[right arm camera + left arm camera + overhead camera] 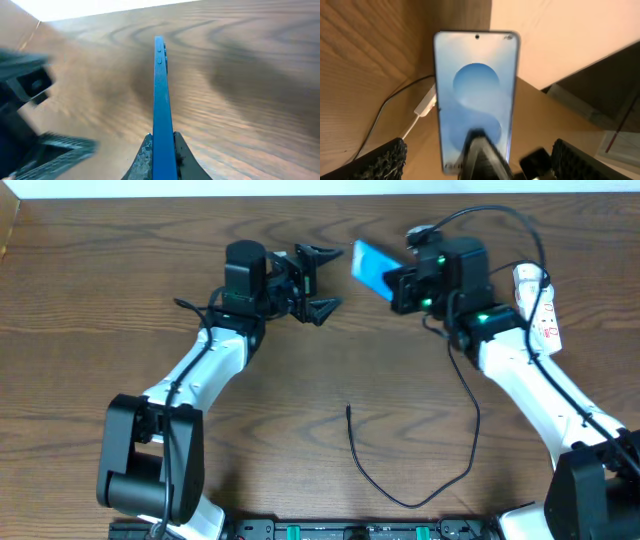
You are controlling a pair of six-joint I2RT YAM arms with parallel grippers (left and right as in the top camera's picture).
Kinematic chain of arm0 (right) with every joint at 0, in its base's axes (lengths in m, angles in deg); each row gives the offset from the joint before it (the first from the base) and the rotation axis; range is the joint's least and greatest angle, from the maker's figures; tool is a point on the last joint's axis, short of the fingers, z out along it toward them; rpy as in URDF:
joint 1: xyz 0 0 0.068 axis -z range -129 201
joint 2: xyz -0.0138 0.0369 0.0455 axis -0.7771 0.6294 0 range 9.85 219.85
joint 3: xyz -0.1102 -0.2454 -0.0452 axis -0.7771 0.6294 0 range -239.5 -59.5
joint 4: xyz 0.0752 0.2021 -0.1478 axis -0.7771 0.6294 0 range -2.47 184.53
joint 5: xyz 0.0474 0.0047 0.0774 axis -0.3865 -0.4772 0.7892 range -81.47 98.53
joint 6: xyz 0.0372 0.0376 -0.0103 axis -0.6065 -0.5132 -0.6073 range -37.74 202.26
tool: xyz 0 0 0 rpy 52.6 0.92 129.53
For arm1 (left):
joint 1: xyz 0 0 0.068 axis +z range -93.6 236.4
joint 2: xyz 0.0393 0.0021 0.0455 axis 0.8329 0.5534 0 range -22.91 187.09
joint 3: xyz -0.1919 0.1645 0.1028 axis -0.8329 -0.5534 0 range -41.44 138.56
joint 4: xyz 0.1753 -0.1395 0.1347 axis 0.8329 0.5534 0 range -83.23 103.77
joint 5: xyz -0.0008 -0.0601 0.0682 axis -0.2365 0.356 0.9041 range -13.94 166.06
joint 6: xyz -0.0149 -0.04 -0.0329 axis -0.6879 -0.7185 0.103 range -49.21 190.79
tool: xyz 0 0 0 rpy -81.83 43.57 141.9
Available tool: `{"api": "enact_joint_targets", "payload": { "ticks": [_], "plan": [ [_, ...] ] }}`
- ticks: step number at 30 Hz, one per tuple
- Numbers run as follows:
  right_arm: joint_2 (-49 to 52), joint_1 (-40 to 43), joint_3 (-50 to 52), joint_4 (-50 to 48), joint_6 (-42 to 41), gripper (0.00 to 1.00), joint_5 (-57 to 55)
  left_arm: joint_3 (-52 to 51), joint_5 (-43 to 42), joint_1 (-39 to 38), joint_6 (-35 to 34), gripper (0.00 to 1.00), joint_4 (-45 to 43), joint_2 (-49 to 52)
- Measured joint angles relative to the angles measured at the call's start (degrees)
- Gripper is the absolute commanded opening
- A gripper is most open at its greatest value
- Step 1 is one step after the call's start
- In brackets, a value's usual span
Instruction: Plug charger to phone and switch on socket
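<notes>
- This looks like a robot lab, a room where robots are tried out.
- Two white and black robot arms, the left arm (200, 370) and the right arm (530, 380), stand at one edge of a brown wooden desk (90, 310).
- Green lights (485, 319) glow on the right arm.
- A white power strip (541, 305) and a thin black cable (440, 485) lie on the desk.
</notes>
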Motion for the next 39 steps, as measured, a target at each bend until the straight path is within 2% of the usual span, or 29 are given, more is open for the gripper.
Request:
{"api": "enact_joint_targets", "payload": {
  "ticks": [2,5,7,12,20,26,31,39],
  "plan": [
    [0.02,2.1,0.0,0.0,-4.52,0.01,-0.04,0.0,-0.02,0.79,1.11,0.91,0.02,-1.2],
    [0.02,4.94,0.0,-0.07,-16.09,0.01,0.35,0.0,-0.07,1.81,3.26,0.91,-0.04,-3.87],
    [0.02,5.42,0.0,-0.28,-20.57,0.01,0.87,0.04,-0.17,2.16,4.13,0.91,-0.15,-4.81],
    [0.02,5.66,0.0,-3.3,-38.29,0.01,6.29,0.31,-0.22,3.19,5.38,0.91,0.15,-5.29],
    [0.02,5.11,0.0,-7.89,-57.2,0.01,12.28,0.33,1.07,3.32,5.79,0.91,0.15,-5.29],
    [0.04,2.14,0.0,-10.27,-65.0,0.01,13.51,0.31,2.29,3.3,4.98,0.91,0.15,-5.29],
    [0.04,-0.33,0.0,-14.69,-68.35,0.01,13.88,0.33,3.3,3.3,1.68,0.92,0.17,-5.27],
    [0.04,-3.1,0.0,-16.39,-72.54,0.01,14.21,0.33,5.31,3.3,-0.74,0.91,1.38,-5.29]
  ]
}}
